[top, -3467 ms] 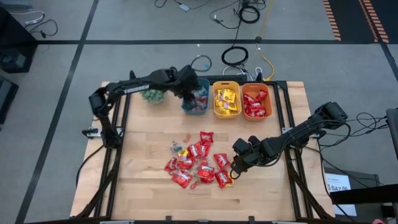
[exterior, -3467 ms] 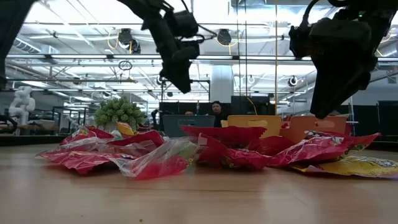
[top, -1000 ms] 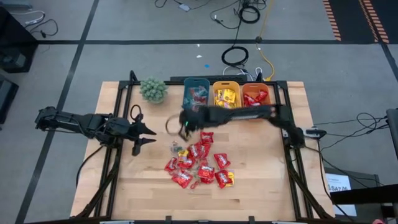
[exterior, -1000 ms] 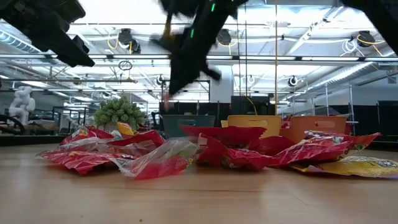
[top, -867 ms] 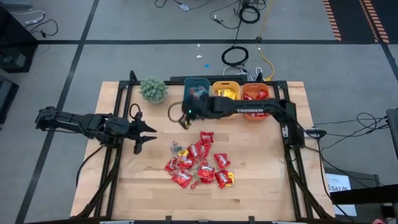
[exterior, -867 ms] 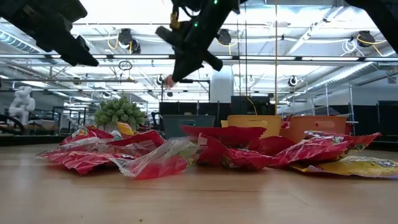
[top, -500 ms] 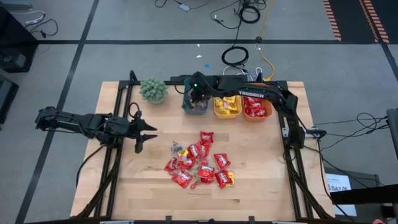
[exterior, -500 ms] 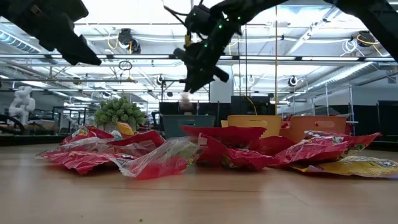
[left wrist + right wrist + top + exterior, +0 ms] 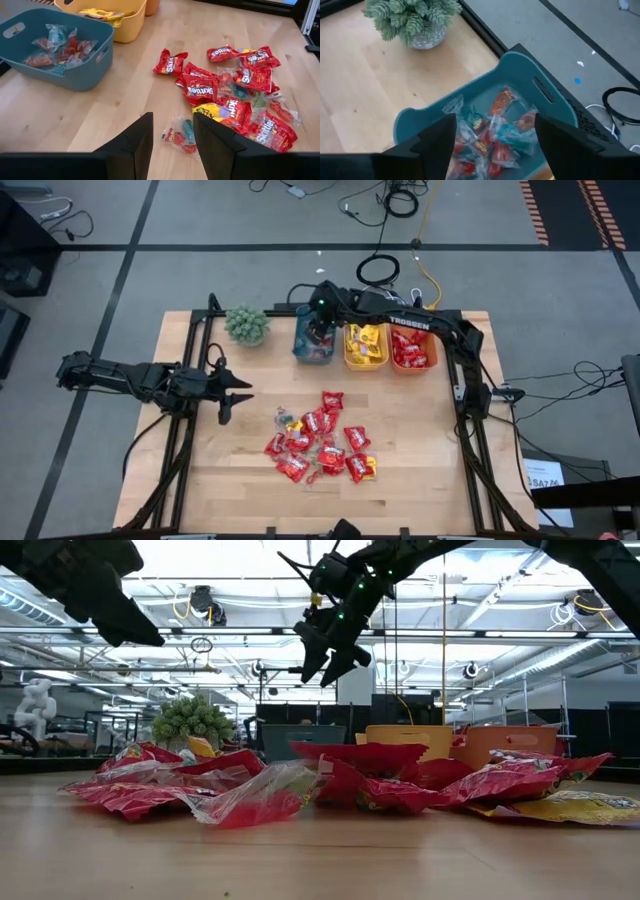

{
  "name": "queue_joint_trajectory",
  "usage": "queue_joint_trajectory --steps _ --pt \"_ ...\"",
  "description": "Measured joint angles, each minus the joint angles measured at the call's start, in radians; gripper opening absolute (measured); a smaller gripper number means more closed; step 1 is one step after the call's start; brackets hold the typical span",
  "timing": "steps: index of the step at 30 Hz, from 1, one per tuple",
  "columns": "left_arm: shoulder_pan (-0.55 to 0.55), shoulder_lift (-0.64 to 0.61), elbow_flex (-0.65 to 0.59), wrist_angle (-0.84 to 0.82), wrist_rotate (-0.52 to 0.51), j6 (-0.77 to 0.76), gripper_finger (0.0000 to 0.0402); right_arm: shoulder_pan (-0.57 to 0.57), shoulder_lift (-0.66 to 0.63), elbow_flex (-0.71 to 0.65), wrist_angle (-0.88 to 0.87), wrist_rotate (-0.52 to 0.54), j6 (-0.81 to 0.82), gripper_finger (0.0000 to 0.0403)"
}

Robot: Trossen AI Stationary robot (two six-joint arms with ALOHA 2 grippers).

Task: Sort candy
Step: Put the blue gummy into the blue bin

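The candy lies in a heap at the table's middle: red packets, a yellow packet and small clear-wrapped pieces. More small pieces lie in the teal bin. My right gripper hangs open above that bin, nothing between its fingers; the low view shows it high over the table. My left gripper stands open left of the heap, above the table, its fingers pointing toward the candy.
A yellow bin and an orange bin, both with candy inside, stand right of the teal one along the far edge. A small green plant stands left of the bins. Bare wood lies at the table's near left.
My right gripper has swung from just right of the heap toward the far edge and up, ending over the teal bin. It carried a small pink piece, then opened, and the piece fell toward the bin. The heap has not moved.
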Motion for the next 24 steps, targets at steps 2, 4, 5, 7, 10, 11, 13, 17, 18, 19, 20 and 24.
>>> queue_joint_trajectory --steps 2,4,5,7,10,11,13,17,18,19,20,24 --pt "0.000 0.000 0.000 0.000 0.000 0.000 0.0148 0.001 -0.004 0.000 -0.018 -0.001 -0.003 0.0267" --pt "0.000 0.000 0.000 0.000 0.000 -0.001 0.0148 0.003 -0.012 0.000 -0.037 -0.003 -0.002 0.0266" --pt "0.000 0.000 0.000 0.000 0.001 0.000 0.0148 0.005 -0.018 0.000 -0.053 -0.004 0.005 0.0264" --pt "0.000 0.000 0.000 0.000 0.003 0.000 0.0148 0.011 -0.034 0.000 -0.073 -0.003 0.030 0.0259" --pt "0.000 0.000 0.000 0.000 0.007 -0.001 0.0148 0.035 -0.058 0.000 -0.091 -0.001 0.058 0.0251" --pt "0.000 0.000 0.000 0.000 0.008 0.000 0.0148 0.048 -0.062 0.001 -0.089 0.001 0.059 0.0249" --pt "0.000 0.000 0.000 0.000 0.008 0.000 0.0148 0.084 -0.066 0.001 -0.083 -0.001 0.060 0.0245" --pt "0.000 0.000 0.000 0.000 0.010 0.000 0.0148 0.167 -0.062 0.001 -0.067 -0.004 0.080 0.0241" --pt "0.000 0.000 0.000 0.000 0.012 0.000 0.0148 0.185 -0.061 0.001 -0.063 -0.004 0.098 0.0240" --pt "0.000 0.000 0.000 -0.001 0.014 0.000 0.0148 0.204 -0.055 0.001 -0.059 -0.002 0.117 0.0240" --pt "0.000 0.000 0.000 0.000 0.014 0.001 0.0148 0.222 -0.049 0.001 -0.050 0.003 0.134 0.0240" --pt "0.000 0.000 0.000 -0.001 0.025 0.003 0.0148 0.288 -0.025 -0.004 -0.033 0.026 0.200 0.0240"
